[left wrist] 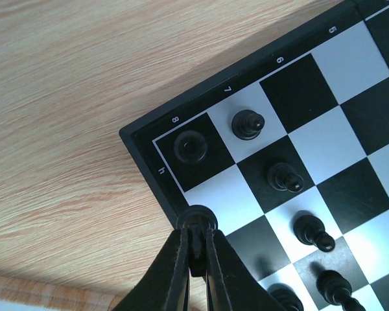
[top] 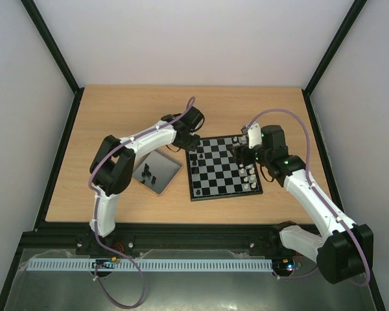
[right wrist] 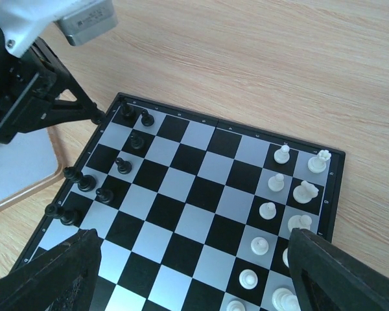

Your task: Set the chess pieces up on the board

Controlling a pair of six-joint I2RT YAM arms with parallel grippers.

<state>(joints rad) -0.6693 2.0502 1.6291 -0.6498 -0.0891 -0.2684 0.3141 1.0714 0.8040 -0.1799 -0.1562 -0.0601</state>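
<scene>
A pale wood table point(top: 117, 110) stands between white walls point(top: 194, 39). The board point(top: 215, 175) lies right of centre; its rim reads 8, 7, 6, 5 and h. Black chess pieces point(right wrist: 124, 166) line its left side, white ones point(right wrist: 275, 183) its right. A grey tray point(top: 168, 167) lies just left. The left claw point(left wrist: 198, 230) is pinched on a small black piece point(left wrist: 198, 214) at the h corner. The right claw point(right wrist: 194, 249) hangs wide open above the board.

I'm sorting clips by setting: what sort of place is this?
Most likely a robot lab test cell: a wooden tabletop enclosed by plain white panels in a black frame, the left arm and right arm bolted at its near edge, and a chessboard set out as a practice task.
</scene>
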